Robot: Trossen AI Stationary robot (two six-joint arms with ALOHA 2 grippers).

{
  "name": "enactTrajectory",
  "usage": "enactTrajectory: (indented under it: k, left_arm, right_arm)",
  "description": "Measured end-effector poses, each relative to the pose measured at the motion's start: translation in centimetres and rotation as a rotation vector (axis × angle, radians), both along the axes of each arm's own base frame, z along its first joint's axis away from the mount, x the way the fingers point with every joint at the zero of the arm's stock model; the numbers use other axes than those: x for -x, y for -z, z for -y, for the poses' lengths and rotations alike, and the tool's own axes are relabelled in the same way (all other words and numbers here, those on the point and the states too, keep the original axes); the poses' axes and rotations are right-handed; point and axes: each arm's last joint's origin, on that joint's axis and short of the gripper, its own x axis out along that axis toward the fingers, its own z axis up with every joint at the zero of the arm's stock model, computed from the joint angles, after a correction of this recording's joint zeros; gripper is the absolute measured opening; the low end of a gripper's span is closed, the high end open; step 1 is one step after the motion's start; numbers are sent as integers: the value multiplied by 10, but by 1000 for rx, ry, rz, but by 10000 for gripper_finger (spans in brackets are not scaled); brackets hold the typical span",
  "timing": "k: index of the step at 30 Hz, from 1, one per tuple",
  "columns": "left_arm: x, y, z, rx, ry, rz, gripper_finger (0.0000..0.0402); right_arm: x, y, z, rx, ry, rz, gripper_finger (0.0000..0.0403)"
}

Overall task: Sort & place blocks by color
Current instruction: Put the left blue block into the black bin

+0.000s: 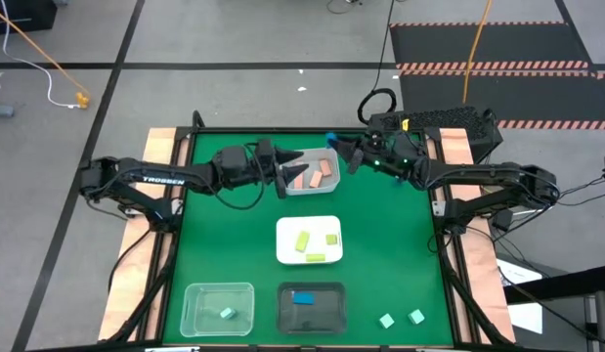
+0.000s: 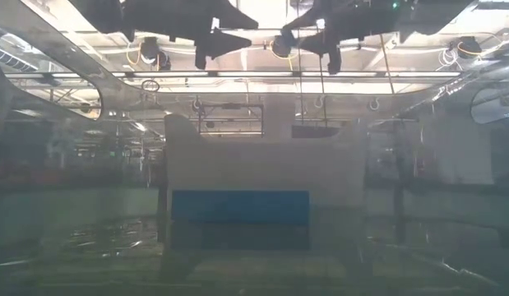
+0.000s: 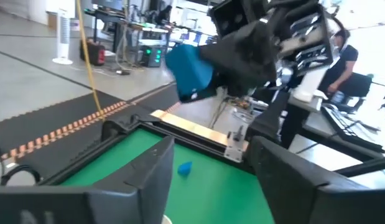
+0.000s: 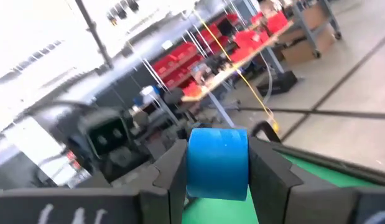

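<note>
Up on the right wrist camera, the right gripper is clamped on a blue block, fingers pressed to both its sides. The overhead view shows only a speck of blue at that gripper's tip, held above the far edge of the green table. The left wrist camera catches the same block from the other side, raised in the air at the end of the right arm, plus a small blue piece lying on the mat beneath it, though what that piece is stays hard to tell.

The left gripper hangs at the clear tray near the far edge, fingers apart with nothing between them. In that tray, salmon pink blocks lie side by side. Yellow-green blocks sit on the white tray at mid-table. One blue block lies in the black tray, one mint green block in the clear tray at the near left, and two more mint blocks lie loose on the mat at the near right.

The low camera looks through the tray walls: a blue bar fills its middle, with both arms dark overhead.

Around the table is grey floor with black-and-orange striped mats and an orange cable. The right wrist camera sees red shelving and workbenches, and a person stands beyond the table.
</note>
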Motion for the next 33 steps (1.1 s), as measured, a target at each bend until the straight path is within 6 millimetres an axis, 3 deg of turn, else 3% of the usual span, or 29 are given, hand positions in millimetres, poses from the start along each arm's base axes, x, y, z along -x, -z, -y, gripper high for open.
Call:
enactTrajectory:
  k: [4,8,12,15,21,25,33]
  left_arm:
    - [-1,-3,7,-54,-49,21,262]
    - [-1,-9,11,-242,-173,16,291]
    - [0,-17,14,-517,-286,-17,300]
    - [0,-19,16,-621,-294,-45,299]
    - [-2,-24,19,-601,-284,-31,290]
    - [-2,-24,19,-563,-274,-16,290]
    - [-4,-18,21,-545,-224,-69,289]
  right_arm:
    - [0,-4,0,4,0,43,118]
    - [1,-6,0,-126,26,128,118]
    - [-5,-2,-2,-255,77,210,118]
    - [-15,2,-4,-289,39,280,118]
    - [-32,12,-8,-356,-34,395,118]
    - [-49,16,-9,-400,-118,382,118]
    - [-80,-3,-8,-346,-287,367,118]
